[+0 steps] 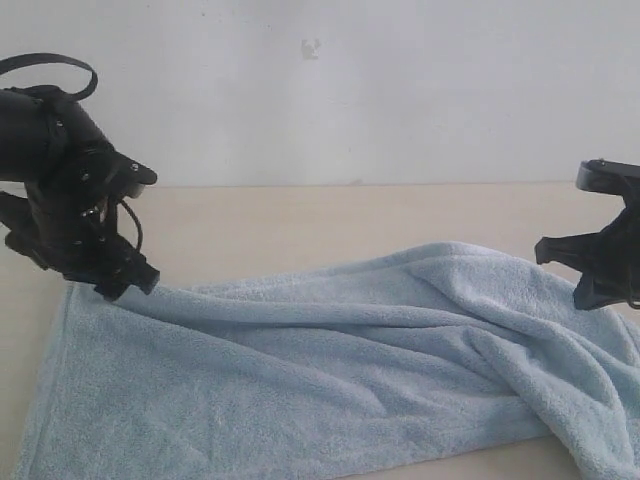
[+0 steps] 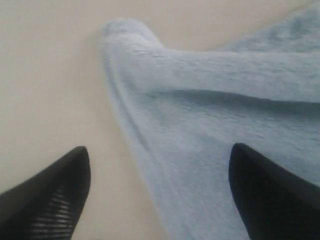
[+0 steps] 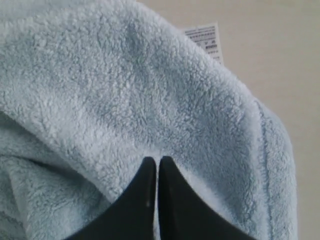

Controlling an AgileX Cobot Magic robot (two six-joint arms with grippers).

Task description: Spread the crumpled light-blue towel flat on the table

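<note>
Towel (image 1: 330,350) half spread, long ridges left to flatten.
Left fingers (image 2: 50,200) stand wide apart, empty, over one end lying on the surface (image 1: 300,220); right fingers (image 3: 175,210) are pressed together at the bunched other end beside the tag (image 3: 205,37), pinch unclear; folds run between the two.

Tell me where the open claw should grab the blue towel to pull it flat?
Probably the bunched corner of the towel, from above: it humps up off the table just ahead of the open left gripper, giving the fingers a fold to pinch.
</note>
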